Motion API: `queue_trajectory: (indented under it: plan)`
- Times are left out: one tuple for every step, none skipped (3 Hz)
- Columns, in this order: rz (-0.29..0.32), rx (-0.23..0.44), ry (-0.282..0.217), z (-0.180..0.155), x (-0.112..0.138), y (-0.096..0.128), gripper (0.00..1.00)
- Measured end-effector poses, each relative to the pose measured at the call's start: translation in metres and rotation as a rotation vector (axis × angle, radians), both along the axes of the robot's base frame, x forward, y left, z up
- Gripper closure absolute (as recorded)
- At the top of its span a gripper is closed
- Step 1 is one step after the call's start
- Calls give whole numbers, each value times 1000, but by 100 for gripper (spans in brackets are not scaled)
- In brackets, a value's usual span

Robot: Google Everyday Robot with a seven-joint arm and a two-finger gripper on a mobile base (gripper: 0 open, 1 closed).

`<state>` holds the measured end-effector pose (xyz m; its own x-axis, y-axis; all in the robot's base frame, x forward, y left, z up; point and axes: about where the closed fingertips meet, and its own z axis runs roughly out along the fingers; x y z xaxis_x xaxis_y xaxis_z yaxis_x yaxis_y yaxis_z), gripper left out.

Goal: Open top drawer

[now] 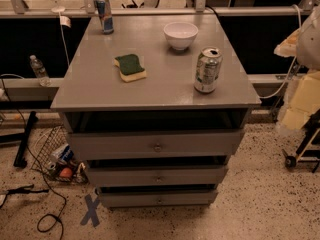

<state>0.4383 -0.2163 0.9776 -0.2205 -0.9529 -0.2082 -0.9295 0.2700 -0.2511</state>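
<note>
Top drawer (125,144) sits ctr frame, knob (157,147) mid-panel; can't tell your hand's state.

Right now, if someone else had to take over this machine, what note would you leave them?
Tool: can't tell its state; nothing touches the drawers.
Where: the top drawer sits just under the tabletop and looks shut, its knob free at centre.
Done: nothing visible.
Left: reach the knob, grip it, pull the drawer out.
A can, bowl and sponge sit on top.

White rounded arm (311,39), cream-yellow blocky tool (302,101) at right edge
</note>
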Motion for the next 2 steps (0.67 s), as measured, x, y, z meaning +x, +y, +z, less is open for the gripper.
queue_trajectory:
  plan:
    - [0, 0, 0, 0, 0, 0, 0]
    - [-10, -11, 37, -28, -9, 3, 0]
